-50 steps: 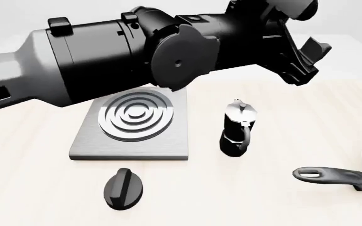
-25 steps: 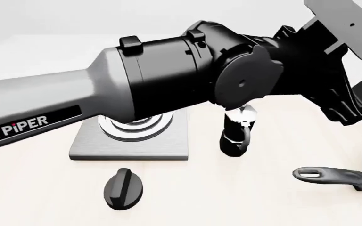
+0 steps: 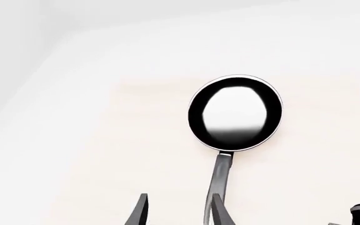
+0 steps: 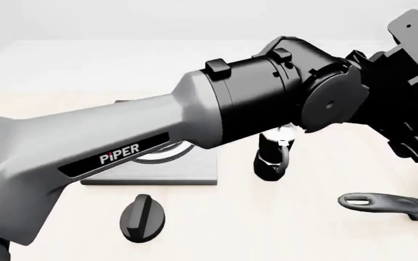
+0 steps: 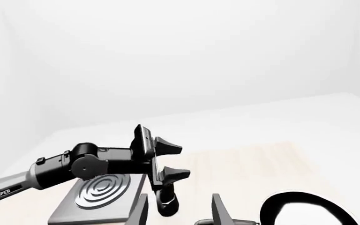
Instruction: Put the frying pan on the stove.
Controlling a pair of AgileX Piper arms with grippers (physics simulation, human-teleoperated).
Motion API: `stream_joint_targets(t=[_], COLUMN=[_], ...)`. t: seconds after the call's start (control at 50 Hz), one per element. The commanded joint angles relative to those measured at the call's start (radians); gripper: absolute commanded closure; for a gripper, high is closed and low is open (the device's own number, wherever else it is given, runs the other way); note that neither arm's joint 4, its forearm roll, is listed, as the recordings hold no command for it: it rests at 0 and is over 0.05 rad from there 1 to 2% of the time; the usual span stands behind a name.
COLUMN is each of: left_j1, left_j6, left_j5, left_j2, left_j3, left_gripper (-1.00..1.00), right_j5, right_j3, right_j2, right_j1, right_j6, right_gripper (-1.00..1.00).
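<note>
- The surface is a pale, cream-toned wooden tabletop [image 4: 325,228] with faint grain, smooth and evenly lit; its far edge meets a plain white floor and white walls, a bare featureless room.
- The round black shallow frying pan [image 3: 235,113] with its glossy pale-reflecting inside lies flat on the tabletop at the near right of the front view, cut by that frame's right edge; its long dark grey handle [image 4: 383,204] with a hole at its end points leftward toward the middle of the table.
- The flat square brushed grey metal stove [image 5: 99,194] with raised concentric silver rings sits left of centre, well apart from the pan, and in the front view is largely hidden behind the arm.
- A black-and-silver moka pot [image 4: 273,160] stands upright between stove and pan, just right of the stove.
- A small black oval knob [image 4: 143,217] lies on the wood in front of the stove, nearer the camera.
- The left arm, grey and black with "PiPER" lettering, stretches across the front view from lower left to upper right; the left gripper [image 5: 170,161] hangs in the air above the table, its fingers spread apart and holding nothing, and its wrist view looks down along the pan handle.
- The right gripper [image 5: 176,211] shows only two dark finger tips, apart, nothing between them.
</note>
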Motion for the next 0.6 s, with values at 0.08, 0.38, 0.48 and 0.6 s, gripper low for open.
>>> stream_joint_targets(t=[0.08,0.38,0.48,0.6], left_j1=[-0.032,-0.047,-0.06,-0.054], left_j6=[-0.006,-0.003,-0.007,-0.006], left_j5=[0.031,0.026,0.009,0.011], left_j2=[0.04,0.091,0.092,0.117], left_j3=[-0.02,-0.024,0.007,-0.013], left_gripper=[-1.0,-1.0,-1.0,-1.0], right_j5=[-0.001,-0.001,-0.001,-0.002], right_j3=[0.027,0.029,0.029,0.033], right_j2=[0.0,0.0,0.0,0.0], right_j1=[0.0,0.002,0.003,0.001], right_j6=[-0.011,-0.005,-0.004,0.001], right_gripper=[-1.0,-1.0,-1.0,-1.0])
